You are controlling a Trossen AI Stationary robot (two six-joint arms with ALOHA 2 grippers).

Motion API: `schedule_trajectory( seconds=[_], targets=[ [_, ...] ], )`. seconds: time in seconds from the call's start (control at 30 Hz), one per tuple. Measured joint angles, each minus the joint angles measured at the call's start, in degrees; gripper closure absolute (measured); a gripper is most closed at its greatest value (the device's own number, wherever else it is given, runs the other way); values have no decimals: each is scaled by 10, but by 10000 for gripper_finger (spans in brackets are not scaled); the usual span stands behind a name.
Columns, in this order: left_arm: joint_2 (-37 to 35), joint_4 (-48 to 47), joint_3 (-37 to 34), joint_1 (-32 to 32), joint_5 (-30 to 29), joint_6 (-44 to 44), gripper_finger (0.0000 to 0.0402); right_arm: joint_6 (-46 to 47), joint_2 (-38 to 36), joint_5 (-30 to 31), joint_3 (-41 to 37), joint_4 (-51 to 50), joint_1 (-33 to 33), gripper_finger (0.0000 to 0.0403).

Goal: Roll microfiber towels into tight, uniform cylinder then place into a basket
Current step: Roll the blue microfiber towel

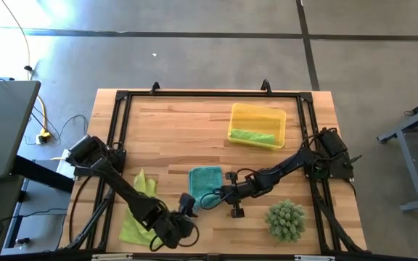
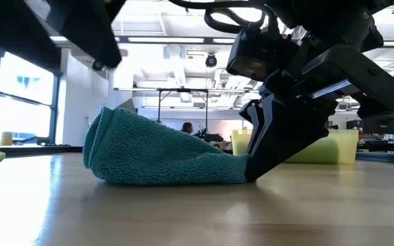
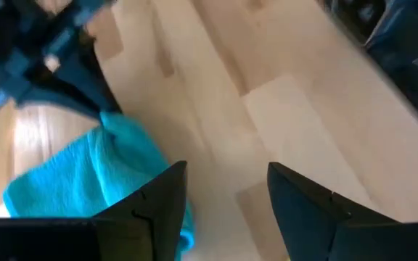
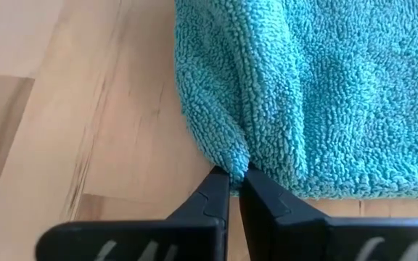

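Where the overhead camera looks down on the pale wooden table (image 1: 173,138), a teal terry microfiber towel (image 1: 205,183) lies partly folded near the front middle, and the right gripper (image 1: 214,197) reaches in from the right to meet its near edge. Just beside that towel's front left corner sits the left gripper (image 1: 189,205), its arm crossing a crumpled lime-green microfiber towel (image 1: 138,209) at the front left. Farther back on the right stands the shallow yellow plastic basket (image 1: 235,116), with a rolled lime-green towel (image 1: 252,135) lying inside along its near wall. A spiky green ball-shaped plant (image 1: 286,220) rests at the front right.

At table height, the teal towel (image 2: 156,154) bunches up in a soft hump, tallest at its left end, and the right gripper (image 2: 252,171) presses down to the tabletop at its right end, fingers together on the cloth's edge. The yellow basket (image 2: 340,147) shows behind it.

From the left wrist, that arm's own two dark fingers (image 3: 158,206) stand apart with bare wood between them, the teal towel (image 3: 85,177) lying just beside one of them, not held.

From the right wrist, the right gripper (image 4: 234,190) has its fingers nearly closed, pinching a small fold at the teal towel's (image 4: 325,87) edge.
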Motion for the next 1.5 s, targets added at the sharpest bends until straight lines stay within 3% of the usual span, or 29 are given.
schedule_trajectory(
  seconds=[0.23,0.4,0.8,0.93,1.17,1.37,1.5],
  targets=[
    [23,-36,0,36,-14,-41,220,0,0,4,-1,3,1,396],
    [53,-39,0,60,41,-42,220,3,0,5,-1,4,2,396],
    [71,-84,1,86,63,-132,222,15,0,6,-1,5,2,396],
    [71,-86,1,95,84,-183,258,26,0,-8,0,8,0,396],
    [76,-57,2,100,124,-241,384,78,0,-74,0,14,0,401],
    [60,-40,0,99,182,-284,386,108,2,-182,0,45,-3,402],
    [53,-29,0,99,226,-310,395,140,3,-218,-1,51,-7,402]
  ],
)
